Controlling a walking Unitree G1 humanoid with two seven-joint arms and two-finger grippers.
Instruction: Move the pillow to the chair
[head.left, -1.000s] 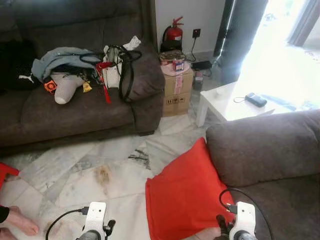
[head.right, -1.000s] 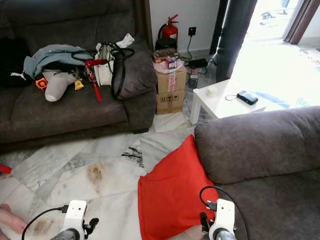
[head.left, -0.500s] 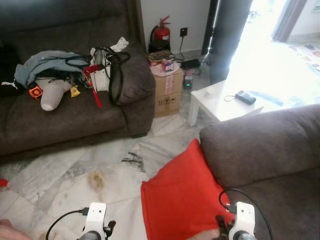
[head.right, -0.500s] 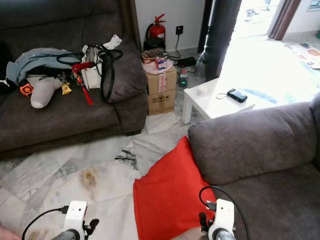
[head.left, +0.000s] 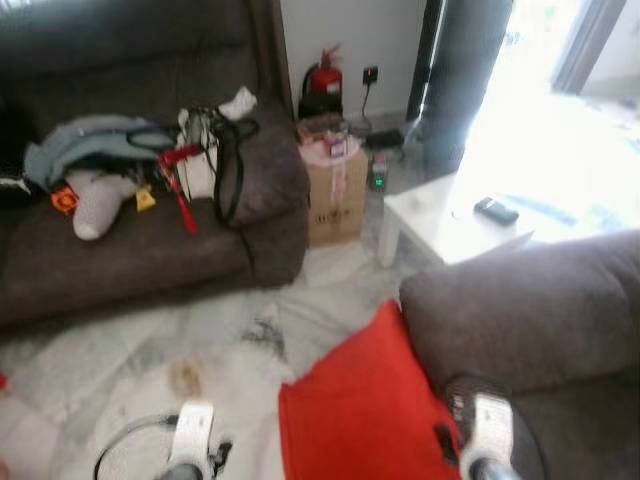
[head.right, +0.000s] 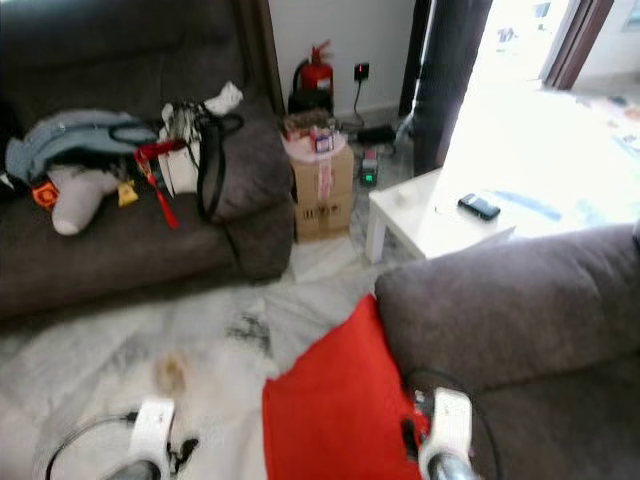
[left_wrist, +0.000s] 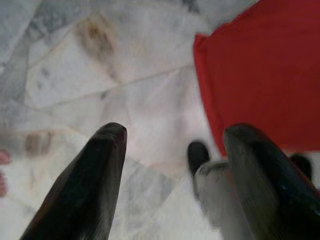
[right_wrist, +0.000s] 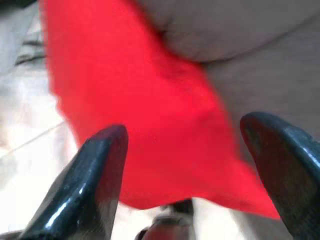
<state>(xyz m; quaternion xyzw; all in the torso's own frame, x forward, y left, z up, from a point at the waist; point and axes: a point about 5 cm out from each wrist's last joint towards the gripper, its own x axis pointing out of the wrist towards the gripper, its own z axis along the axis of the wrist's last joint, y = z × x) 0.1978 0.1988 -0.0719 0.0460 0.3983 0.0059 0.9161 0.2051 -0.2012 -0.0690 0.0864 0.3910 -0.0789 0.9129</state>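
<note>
Red pillow leans on the sofa arm just ahead of the right tool, spread wide and nearer than the left tool, wide too.

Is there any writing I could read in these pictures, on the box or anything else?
None can be read; the head views are blurred.
Cardboard box: dark print and a pale strip label, too blurred to read.
Can on the box: label too small to read.
Fire extinguisher: no legible label.
Orange tag on the sofa: dark mark, unreadable.
Red pillow: plain, no text.
</note>
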